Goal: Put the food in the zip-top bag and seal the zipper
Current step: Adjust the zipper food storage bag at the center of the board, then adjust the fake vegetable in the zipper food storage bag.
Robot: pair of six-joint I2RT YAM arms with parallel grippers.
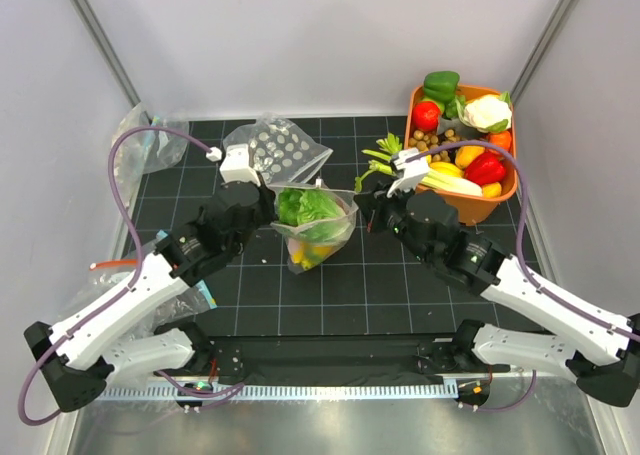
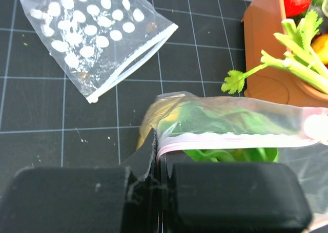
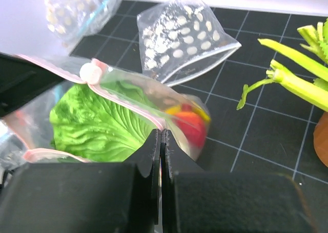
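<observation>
Mat [image 1: 390, 287] lies open in front of the zip-top bag [image 1: 318, 223]; spare dotted bag [image 1: 285, 150], celery stalks [image 1: 380, 159] and basket [image 1: 512, 180] crowd behind.

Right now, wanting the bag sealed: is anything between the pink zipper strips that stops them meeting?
The lettuce fills the open mouth between the zipper strips of the zip-top bag; whether it rises past them I cannot tell. The left gripper and right gripper pinch its edges.

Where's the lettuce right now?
In the top view, the lettuce sits inside the zip-top bag at mid-table, gripped between the left pincer and the right pincer, nearer the arms than the spare dotted bag.
</observation>
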